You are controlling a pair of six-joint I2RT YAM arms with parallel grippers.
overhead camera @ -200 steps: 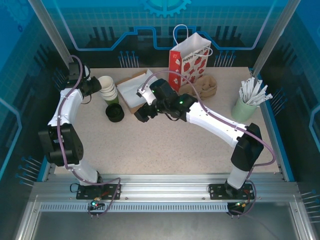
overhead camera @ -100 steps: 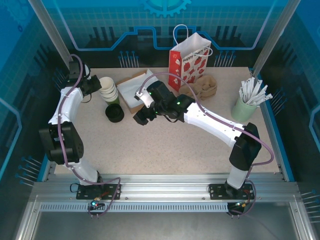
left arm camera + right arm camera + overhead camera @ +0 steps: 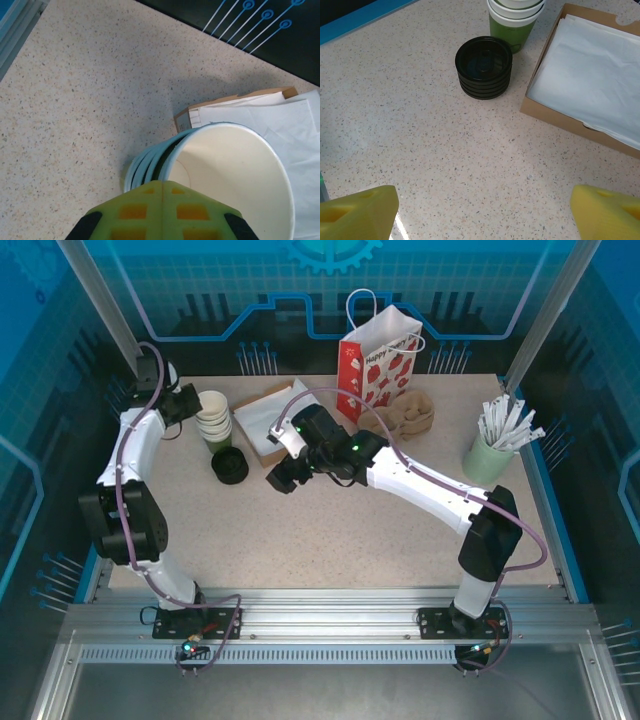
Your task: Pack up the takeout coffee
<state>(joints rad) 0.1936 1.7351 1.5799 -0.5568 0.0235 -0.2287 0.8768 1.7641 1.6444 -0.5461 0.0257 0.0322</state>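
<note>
Hovering wide-open right hand (image 3: 482, 215), olive-green cup (image 3: 513, 33) ahead, just beyond black lids (image 3: 484, 67)

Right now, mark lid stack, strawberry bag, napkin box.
lid stack (image 3: 484, 60), right wrist view, top lid
strawberry bag (image 3: 382, 368), top view, printed face
napkin box (image 3: 550, 118), right wrist view, near wall

A beige, dark-speckled stone-look tabletop (image 3: 330, 530) formed the floor of the enclosure, evenly lit from above with only soft shadows. A narrow blue trim strip (image 3: 541, 470) edged its right side. Behind it stood a translucent blue back panel (image 3: 250, 280) printed with a grid, circuit lines and a gear. Slanted silver metal posts (image 3: 103, 300) rose at the rear corners. Silver slotted aluminium rails (image 3: 330, 625) ran along the near edge.
</note>
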